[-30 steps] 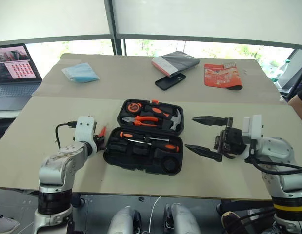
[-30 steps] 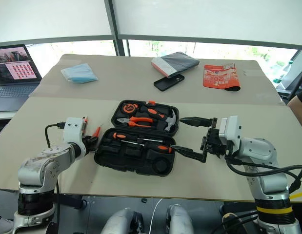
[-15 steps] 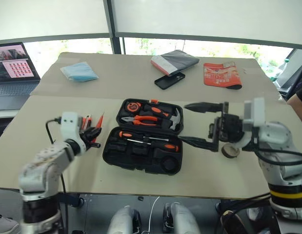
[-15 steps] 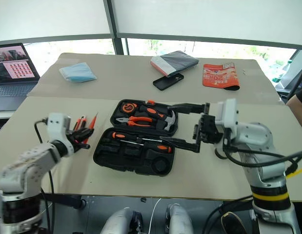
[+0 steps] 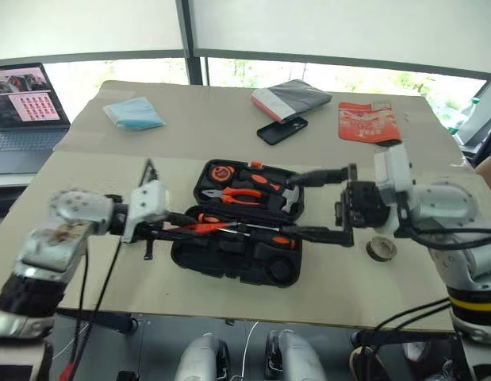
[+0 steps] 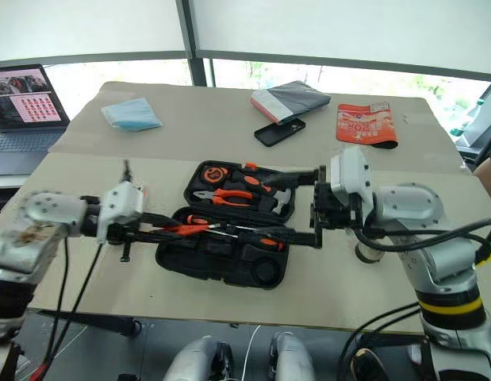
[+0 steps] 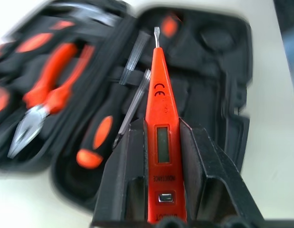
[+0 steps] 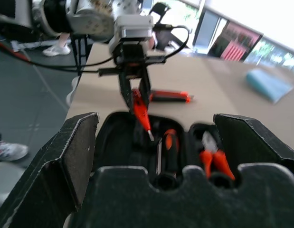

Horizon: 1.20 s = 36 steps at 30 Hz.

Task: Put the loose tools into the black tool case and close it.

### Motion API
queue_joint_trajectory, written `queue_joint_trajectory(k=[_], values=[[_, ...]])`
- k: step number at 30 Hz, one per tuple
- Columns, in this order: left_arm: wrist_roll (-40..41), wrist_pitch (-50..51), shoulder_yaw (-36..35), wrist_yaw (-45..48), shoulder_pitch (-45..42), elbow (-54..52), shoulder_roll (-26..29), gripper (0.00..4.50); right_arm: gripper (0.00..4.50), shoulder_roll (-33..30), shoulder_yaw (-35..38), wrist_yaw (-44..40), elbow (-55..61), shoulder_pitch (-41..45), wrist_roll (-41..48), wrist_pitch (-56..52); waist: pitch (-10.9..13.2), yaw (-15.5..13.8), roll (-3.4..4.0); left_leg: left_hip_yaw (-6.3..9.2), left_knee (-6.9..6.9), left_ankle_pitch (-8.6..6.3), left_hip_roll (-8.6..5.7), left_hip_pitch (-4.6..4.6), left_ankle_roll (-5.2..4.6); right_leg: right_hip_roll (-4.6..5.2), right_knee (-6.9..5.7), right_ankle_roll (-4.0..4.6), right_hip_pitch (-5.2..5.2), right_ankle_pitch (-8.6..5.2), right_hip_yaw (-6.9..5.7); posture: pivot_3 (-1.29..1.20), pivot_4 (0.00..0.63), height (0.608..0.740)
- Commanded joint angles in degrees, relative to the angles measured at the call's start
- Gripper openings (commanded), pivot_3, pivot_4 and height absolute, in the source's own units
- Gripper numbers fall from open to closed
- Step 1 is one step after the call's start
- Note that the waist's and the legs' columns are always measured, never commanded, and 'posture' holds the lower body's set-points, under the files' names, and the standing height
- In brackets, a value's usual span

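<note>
My left jaws [image 7: 158,156] are clamped on the small slim orange screwdriver [image 7: 161,128], body pinched between the two pads, metal tip sticking out ahead over the open black tool case [image 5: 237,266]. From the head views the tip sits above the near half of the case, over the slot row where two orange-and-black handled screwdrivers [image 5: 229,228] already lie. My right jaws [image 5: 324,202] stand wide, nothing between them, held above the right edge of the case with one finger over the lid half and one over the near half. Lid half, far side, holds the pliers [image 5: 237,194], hammer [image 5: 283,190] and tape measure [image 5: 220,172]. Small grey tape roll [image 5: 381,249] lies flat on the tabletop [image 5: 86,171] right of the case, just beside my right arm, apart from the case. Utility knife [image 8: 168,96] lies on the tabletop past the case's left end, in the right wrist view beyond my left jaws. Case is fully open, both halves flat. Bare tabletop on the left of the case but for the utility knife, and along the near edge; far half carries a black phone [image 5: 281,130], a grey pouch [image 5: 291,98], a red packet [image 5: 366,124], a blue cloth [image 5: 134,113]. Laptop [image 5: 23,107] on the far left, off the tabletop.
</note>
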<state>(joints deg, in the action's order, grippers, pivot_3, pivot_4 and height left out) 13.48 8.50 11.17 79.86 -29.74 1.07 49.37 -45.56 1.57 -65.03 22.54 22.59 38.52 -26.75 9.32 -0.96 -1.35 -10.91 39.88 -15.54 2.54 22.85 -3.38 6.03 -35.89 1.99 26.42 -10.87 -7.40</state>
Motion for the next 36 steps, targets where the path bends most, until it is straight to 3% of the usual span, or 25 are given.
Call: queue_joint_trajectory(k=[1,8,15,20,26,28,31,36], values=[[-2.6,-3.1,2.7,1.9,-4.5,3.8,-2.3,0.5,4.5,-0.8,2.6,1.0,3.6,-1.6,1.3,-0.6,0.0,0.3,-0.01,0.0,0.02,0.01,0.0,0.01,-0.03,-0.02,-0.01,-0.01,0.02,0.0,0.0,0.0,0.15,0.74],[-10.3,-10.2,7.4,2.4,-10.1,12.7,-5.0,0.5,4.5,-1.3,4.1,2.1,6.6,-6.3,2.7,-2.1,0.0,0.3,-0.02,0.07,0.13,0.01,0.05,0.0,-0.09,-0.09,-0.11,-0.06,0.03,-0.02,0.05,0.0,0.15,0.74],[-11.9,-12.1,9.0,5.2,-11.8,15.0,-6.4,0.5,4.5,-1.8,5.4,3.5,8.3,-8.1,3.4,-3.1,0.0,0.3,-0.02,0.13,0.48,-0.17,0.05,0.11,-0.42,-0.03,-0.13,-0.19,-0.01,0.05,0.09,0.0,0.15,0.74],[-16.3,-9.0,10.8,3.4,-11.8,14.9,-6.0,0.5,4.5,-1.5,5.3,4.7,8.8,-8.4,3.4,-3.3,0.0,0.3,-0.02,0.13,0.52,-0.2,0.04,0.11,-0.48,-0.06,-0.13,-0.24,-0.03,0.06,0.11,0.0,0.15,0.74],[-13.8,-1.2,10.2,3.8,-9.2,9.2,-6.3,0.5,4.5,-1.6,5.0,4.6,8.3,-7.9,3.2,-3.4,0.0,0.6,-0.01,0.13,0.52,-0.2,0.05,0.01,-0.47,-0.09,-0.18,-0.25,-0.07,0.05,0.18,0.0,0.15,0.74],[-10.6,-0.3,8.1,3.7,-8.7,7.6,-7.5,1.5,4.5,-1.6,5.0,4.6,8.1,-7.8,3.3,-3.4,0.0,0.5,-0.01,0.13,0.52,-0.19,0.05,0.01,-0.47,-0.09,-0.18,-0.25,-0.07,0.05,0.17,0.0,0.15,0.74],[-5.2,-2.2,3.8,5.5,-8.6,6.4,-7.6,2.43,4.5,-1.4,5.2,4.5,8.1,-8.2,3.6,-3.5,0.0,0.3,-0.02,0.13,0.54,-0.19,0.04,0.07,-0.47,-0.07,-0.18,-0.26,-0.05,0.05,0.17,0.0,0.15,0.74],[0.1,-4.6,-2.1,3.7,-7.5,8.2,-8.7,2.43,4.5,-0.9,7.0,5.2,7.8,-9.0,8.3,-6.2,0.0,0.3,-0.03,0.15,0.74,-0.22,0.06,0.14,-0.51,-0.01,-0.2,-0.26,-0.06,0.06,0.11,0.0,0.15,0.74]])
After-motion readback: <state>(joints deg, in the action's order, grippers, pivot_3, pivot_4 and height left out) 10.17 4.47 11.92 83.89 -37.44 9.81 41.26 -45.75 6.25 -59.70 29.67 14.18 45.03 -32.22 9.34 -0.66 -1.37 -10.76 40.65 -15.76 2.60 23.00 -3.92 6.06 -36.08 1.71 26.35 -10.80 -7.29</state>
